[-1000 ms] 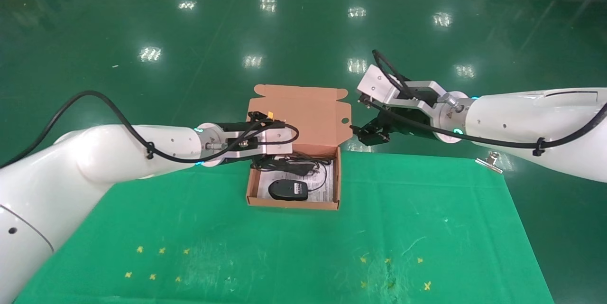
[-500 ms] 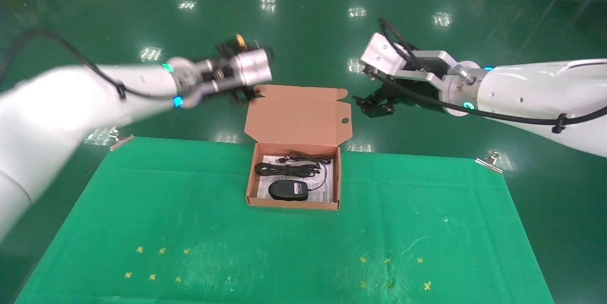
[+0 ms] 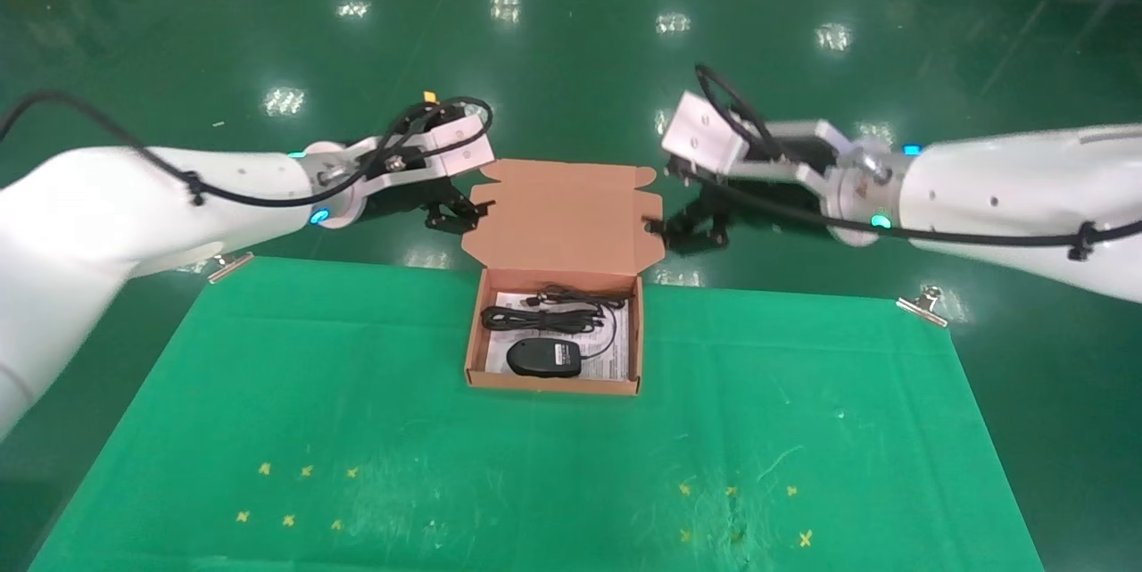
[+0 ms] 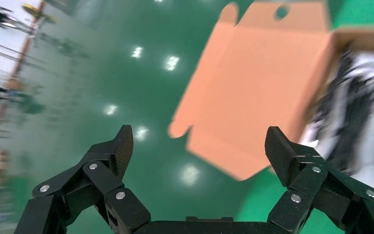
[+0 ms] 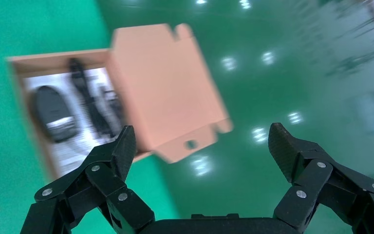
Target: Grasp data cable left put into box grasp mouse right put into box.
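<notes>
Both hands spread, empty: left hand (image 3: pixel 457 213), right hand (image 3: pixel 691 230). Data cable (image 3: pixel 540 317) looks floppy; grip your bundle mid-loop. Mouse (image 3: pixel 544 358) looks light, slick; pinch its sides.

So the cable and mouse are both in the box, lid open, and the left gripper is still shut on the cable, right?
Not quite. The data cable and mouse do lie in the box with its lid open, but the left gripper is open and empty, beside the lid's left edge, as the left wrist view shows.
</notes>
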